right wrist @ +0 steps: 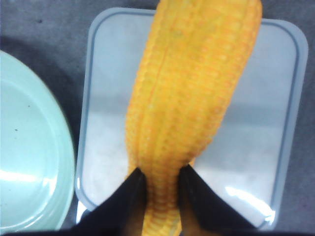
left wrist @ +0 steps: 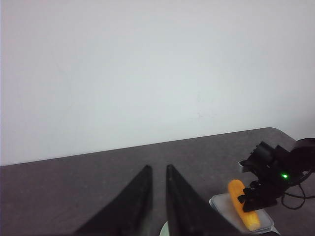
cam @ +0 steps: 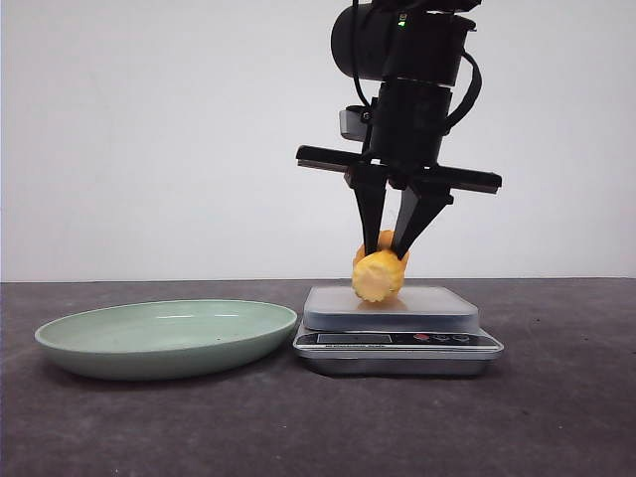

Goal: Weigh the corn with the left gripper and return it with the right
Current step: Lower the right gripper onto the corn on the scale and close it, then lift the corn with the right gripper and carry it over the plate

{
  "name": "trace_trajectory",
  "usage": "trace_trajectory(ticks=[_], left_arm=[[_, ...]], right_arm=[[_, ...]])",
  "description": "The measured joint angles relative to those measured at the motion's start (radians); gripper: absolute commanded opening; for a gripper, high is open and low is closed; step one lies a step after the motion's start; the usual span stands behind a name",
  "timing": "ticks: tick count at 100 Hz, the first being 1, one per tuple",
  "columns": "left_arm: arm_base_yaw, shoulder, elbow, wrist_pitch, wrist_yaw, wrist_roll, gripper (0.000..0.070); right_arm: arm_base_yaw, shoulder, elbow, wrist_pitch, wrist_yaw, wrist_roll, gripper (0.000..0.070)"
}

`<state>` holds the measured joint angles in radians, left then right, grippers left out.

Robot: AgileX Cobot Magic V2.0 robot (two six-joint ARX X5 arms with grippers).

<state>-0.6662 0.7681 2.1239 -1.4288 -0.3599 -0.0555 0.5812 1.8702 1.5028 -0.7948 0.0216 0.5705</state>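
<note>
Right gripper clamped on the corn over the scale, left gripper held off to the side.

In the front view the right gripper [cam: 392, 241] points straight down, its two black fingers pinching the corn [cam: 379, 273] by its near end; the right wrist view shows the fingers [right wrist: 129, 196] pressed against both sides of the cob. The corn lies lengthwise, near to far, over the pale platform of the kitchen scale [cam: 397, 330]; whether it rests on the platform or sits just above it cannot be told. The green plate [cam: 167, 338] sits on the dark table [cam: 556, 417] just left of the scale. The left gripper [left wrist: 158, 196] is away from the scale, its fingers drawn close with only a narrow gap and nothing between them.
</note>
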Motion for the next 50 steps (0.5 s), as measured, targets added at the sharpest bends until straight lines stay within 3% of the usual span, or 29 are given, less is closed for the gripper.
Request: trace_trajectory(ticks=[50], left_arm=[[0.000, 0.000, 0.000, 0.000, 0.000, 0.005, 0.0000]], right_arm=[[-0.002, -0.276, -0.002, 0.045, 0.079, -0.108, 0.0000]])
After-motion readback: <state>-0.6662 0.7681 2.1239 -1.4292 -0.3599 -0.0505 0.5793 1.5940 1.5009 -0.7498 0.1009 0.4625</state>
